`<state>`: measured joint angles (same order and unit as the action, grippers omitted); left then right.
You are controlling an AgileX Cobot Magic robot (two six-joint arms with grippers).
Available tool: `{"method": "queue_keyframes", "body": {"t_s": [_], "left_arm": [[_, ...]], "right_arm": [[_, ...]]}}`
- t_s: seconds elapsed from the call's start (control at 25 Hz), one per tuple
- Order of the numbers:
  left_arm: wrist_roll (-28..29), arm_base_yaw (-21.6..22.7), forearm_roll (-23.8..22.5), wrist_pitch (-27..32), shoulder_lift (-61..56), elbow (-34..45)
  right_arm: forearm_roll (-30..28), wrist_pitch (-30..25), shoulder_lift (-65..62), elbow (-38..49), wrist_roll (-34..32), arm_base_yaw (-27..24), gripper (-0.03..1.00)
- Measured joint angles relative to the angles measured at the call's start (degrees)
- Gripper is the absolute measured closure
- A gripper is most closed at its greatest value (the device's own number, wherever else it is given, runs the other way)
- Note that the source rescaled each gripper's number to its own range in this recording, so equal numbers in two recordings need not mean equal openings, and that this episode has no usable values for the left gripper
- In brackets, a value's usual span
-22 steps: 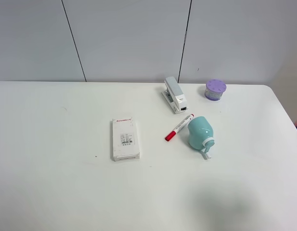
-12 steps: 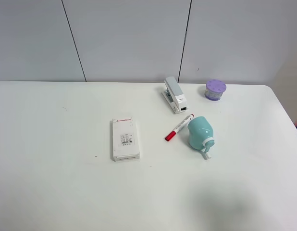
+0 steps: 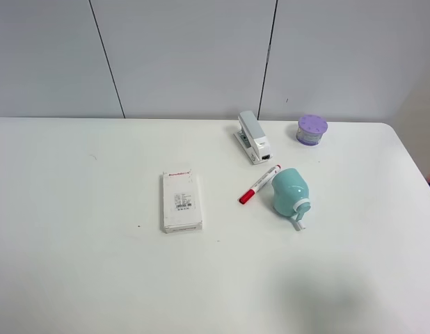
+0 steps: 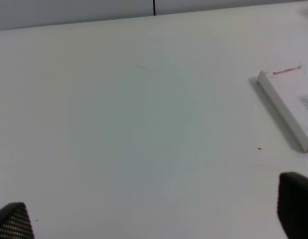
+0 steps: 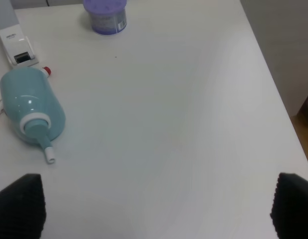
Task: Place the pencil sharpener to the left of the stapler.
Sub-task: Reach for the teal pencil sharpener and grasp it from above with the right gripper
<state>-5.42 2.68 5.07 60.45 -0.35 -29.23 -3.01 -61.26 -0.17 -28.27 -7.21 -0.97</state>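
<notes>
Right of centre on the white table, the pencil sharpener lies on its side. Its white ring and crank handle point toward the near edge. The stapler sits farther back and slightly left of it, close to the far table edge, with its dark front end angled toward the pencil sharpener. The two are near each other but apart.

Obstructions: a red-capped marker lies diagonally between the pencil sharpener and the stapler. Its white end is right against the pencil sharpener's body; contact cannot be confirmed. Its red cap points toward a flat white box, which lies well apart to the left and nearer the front than the stapler. A purple-lidded jar stands to the right of the stapler, near the far edge.

Clearances: bare table surface extends left of the stapler along the far edge, and the box lies forward of that strip. The far edge meets the wall just behind the stapler and the jar. The right edge, with a rounded corner, runs beyond the jar. A broad bare band separates the pencil sharpener from it.

Left gripper: jaws spread wide, holding nothing, above bare table with the box off to one side.

Right gripper: jaws spread wide, holding nothing, above bare surface. The pencil sharpener is off to one side and the table's right edge to the other.
</notes>
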Motion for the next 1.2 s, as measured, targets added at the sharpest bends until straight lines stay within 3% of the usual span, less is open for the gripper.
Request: {"method": "queue_keyframes", "body": {"t_s": [0.84, 1.12, 1.2], "left_arm": [[0.00, 0.00, -0.04, 0.00, 0.00, 0.00], [0.00, 0.00, -0.04, 0.00, 0.00, 0.00], [0.00, 0.00, -0.04, 0.00, 0.00, 0.00]], "right_arm": [[-0.06, 0.05, 0.78, 0.00, 0.00, 0.36, 0.29], [0.83, 0.43, 14.54, -0.35, 0.00, 0.36, 0.29], [1.79, 3.04, 20.51, -2.29, 0.00, 0.36, 0.29]]}}
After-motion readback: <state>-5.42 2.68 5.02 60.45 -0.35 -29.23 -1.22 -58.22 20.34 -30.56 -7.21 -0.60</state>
